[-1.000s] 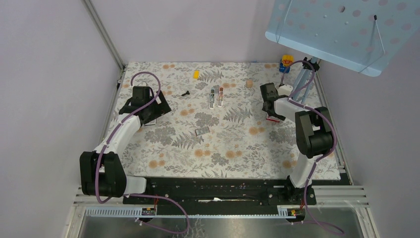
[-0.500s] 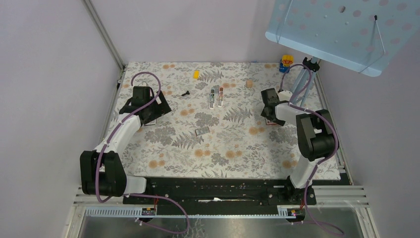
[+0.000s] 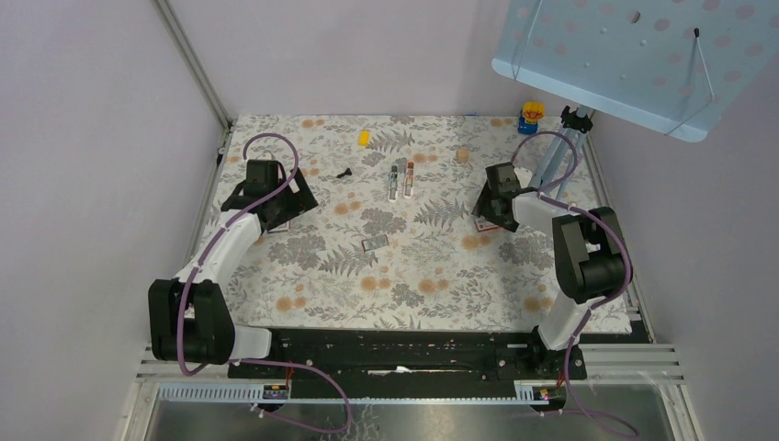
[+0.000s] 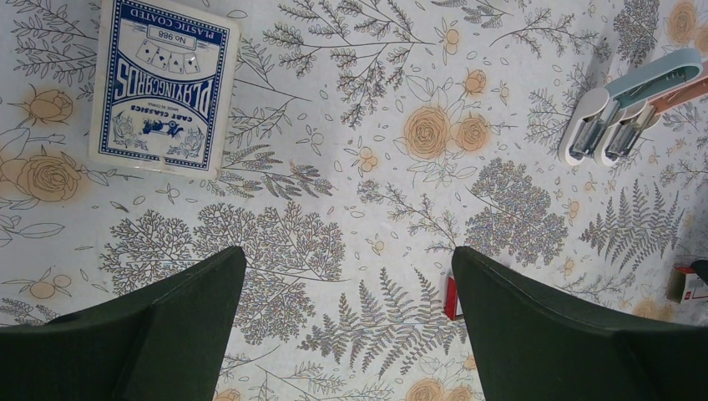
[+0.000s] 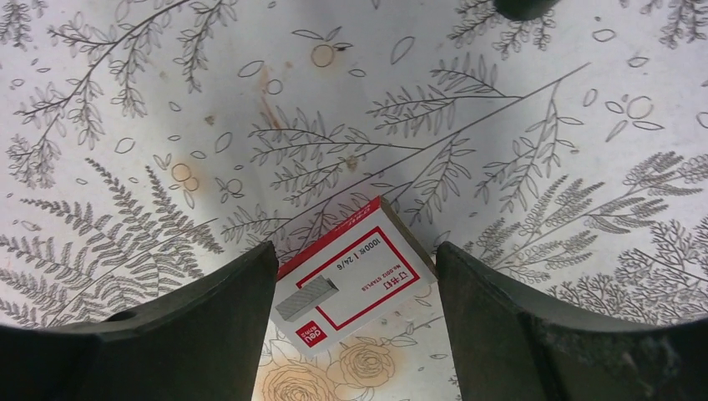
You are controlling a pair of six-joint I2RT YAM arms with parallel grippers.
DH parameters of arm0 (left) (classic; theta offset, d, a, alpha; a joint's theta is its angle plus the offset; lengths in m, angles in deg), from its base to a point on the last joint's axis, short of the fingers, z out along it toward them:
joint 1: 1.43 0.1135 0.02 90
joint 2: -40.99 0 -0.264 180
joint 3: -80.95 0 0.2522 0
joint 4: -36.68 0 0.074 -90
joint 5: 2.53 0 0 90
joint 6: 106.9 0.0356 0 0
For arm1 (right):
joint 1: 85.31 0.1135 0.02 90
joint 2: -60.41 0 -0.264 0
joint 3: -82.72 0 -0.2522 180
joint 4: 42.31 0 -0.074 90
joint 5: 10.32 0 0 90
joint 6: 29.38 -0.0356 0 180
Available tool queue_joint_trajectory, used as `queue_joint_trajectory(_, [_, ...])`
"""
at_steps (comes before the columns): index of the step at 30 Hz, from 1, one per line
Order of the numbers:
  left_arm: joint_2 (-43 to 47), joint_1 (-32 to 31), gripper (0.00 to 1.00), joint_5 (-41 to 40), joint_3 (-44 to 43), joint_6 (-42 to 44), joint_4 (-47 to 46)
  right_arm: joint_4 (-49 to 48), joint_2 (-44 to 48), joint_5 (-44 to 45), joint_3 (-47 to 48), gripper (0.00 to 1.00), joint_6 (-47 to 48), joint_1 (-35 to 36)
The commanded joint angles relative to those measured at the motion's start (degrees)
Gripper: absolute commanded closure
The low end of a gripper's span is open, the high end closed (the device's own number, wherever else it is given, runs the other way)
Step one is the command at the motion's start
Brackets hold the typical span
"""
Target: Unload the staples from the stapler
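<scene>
Two staplers lie side by side at the back middle of the mat, a light blue stapler (image 3: 394, 179) (image 4: 643, 79) and a pink stapler (image 3: 409, 176) (image 4: 668, 104). No staples show in them from here. My left gripper (image 3: 280, 207) (image 4: 347, 255) hovers open over bare mat, well left of both. My right gripper (image 3: 487, 213) (image 5: 356, 251) is at the right of the mat, its jaws open wide around a white and red staple box (image 5: 355, 276), whose corners touch both fingers.
A blue playing-card box (image 4: 163, 88) lies near the left gripper. A small red-edged item (image 3: 374, 243) (image 4: 452, 298) sits mid-mat. A yellow piece (image 3: 363, 138), a black bit (image 3: 344, 173), a tan block (image 3: 463, 155) and a blue and yellow toy (image 3: 530, 117) lie toward the back.
My right gripper has drifted a little left toward the middle of the mat, the staple box moving with it. The left arm has stayed still.
</scene>
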Motion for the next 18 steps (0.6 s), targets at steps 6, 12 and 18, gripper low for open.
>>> queue_joint_trajectory(6, [0.19,0.43,0.01,1.05,-0.02,-0.11,-2.04,2.55,-0.29,-5.43,2.71,0.24,2.61,5.63])
queue_joint_trajectory(12, [0.40,0.42,0.01,0.79,0.01,-0.03,-2.03,8.27,-1.06,-1.68,6.11,0.24,-1.61,11.70])
queue_joint_trajectory(18, [0.33,0.42,0.01,0.72,0.06,-0.03,-2.07,11.60,-1.67,-0.92,7.44,0.23,-10.29,16.33])
